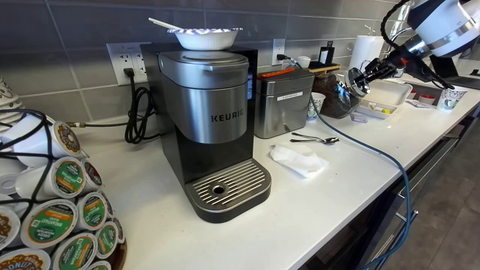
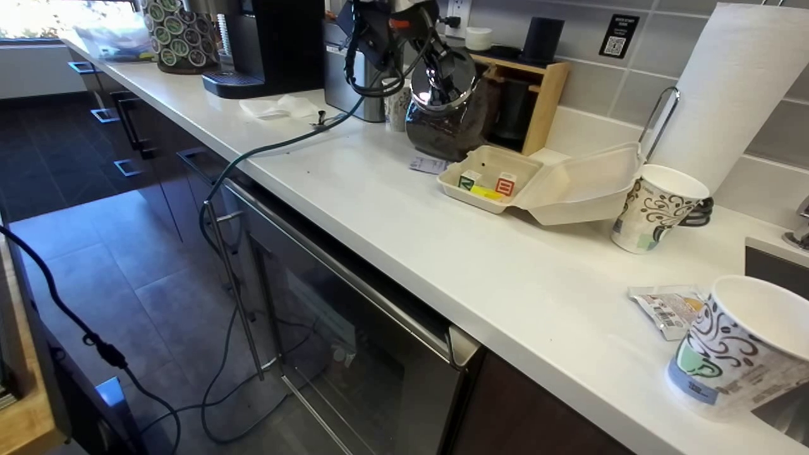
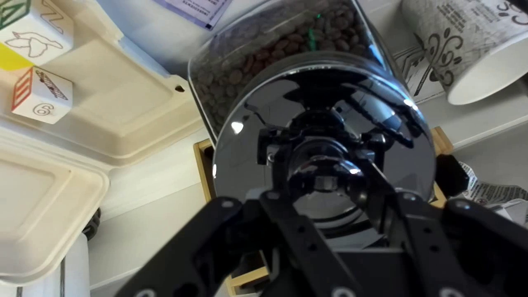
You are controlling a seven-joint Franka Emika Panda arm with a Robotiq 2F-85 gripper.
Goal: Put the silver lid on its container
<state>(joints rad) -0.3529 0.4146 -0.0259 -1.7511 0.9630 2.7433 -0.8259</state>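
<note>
The silver lid is a round mirror-like disc with a round knob; it shows in both exterior views (image 1: 361, 90) (image 2: 425, 96) and the wrist view (image 3: 247, 161). It lies at the slanted mouth of a glass jar (image 1: 333, 98) of dark brown beans, also in view (image 2: 442, 134) (image 3: 255, 62). I cannot tell whether the lid is fully seated. My gripper (image 3: 325, 179) has its fingers on both sides of the knob and appears shut on it. The gripper also shows in both exterior views (image 1: 363, 78) (image 2: 444, 79). The lid hides most of the jar's mouth.
An open takeout box (image 2: 493, 170) with lettered blocks stands beside the jar. A paper cup (image 1: 316, 105) and a steel canister (image 1: 287, 105) stand on its other side. A wooden shelf (image 2: 550, 107) is behind. A blue cable (image 1: 360, 144) crosses the counter near spoons (image 1: 315, 139).
</note>
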